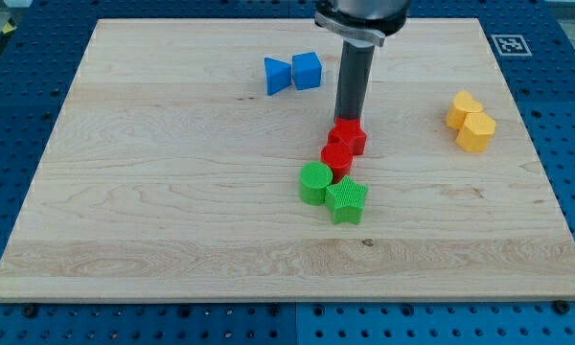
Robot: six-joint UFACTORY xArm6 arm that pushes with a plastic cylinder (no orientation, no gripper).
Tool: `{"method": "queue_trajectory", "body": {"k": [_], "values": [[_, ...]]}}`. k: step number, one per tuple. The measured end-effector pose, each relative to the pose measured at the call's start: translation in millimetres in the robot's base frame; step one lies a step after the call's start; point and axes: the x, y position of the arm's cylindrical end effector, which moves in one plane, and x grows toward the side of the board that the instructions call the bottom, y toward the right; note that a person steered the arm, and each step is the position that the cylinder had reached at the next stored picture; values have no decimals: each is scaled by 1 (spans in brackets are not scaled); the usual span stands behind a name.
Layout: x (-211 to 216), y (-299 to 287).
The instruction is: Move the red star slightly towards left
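The red star (349, 139) lies near the middle of the wooden board (153, 192). My tip (349, 120) stands right at the star's upper edge, touching it or nearly so. A red cylinder (336, 159) touches the star on its lower left. Below that, a green cylinder (315, 182) and a green star (346, 200) sit side by side, forming a chain with the red blocks.
A blue triangle (277, 76) and a blue cube (308, 71) lie near the view's top, left of the rod. A yellow heart (463, 108) and a yellow hexagon (476, 132) sit together at the view's right.
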Motion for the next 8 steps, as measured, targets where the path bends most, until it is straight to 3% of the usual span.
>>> {"method": "queue_trajectory", "body": {"k": [2,3,5,8], "values": [[-36,0],[-33,13],[34,35],[35,26]]}}
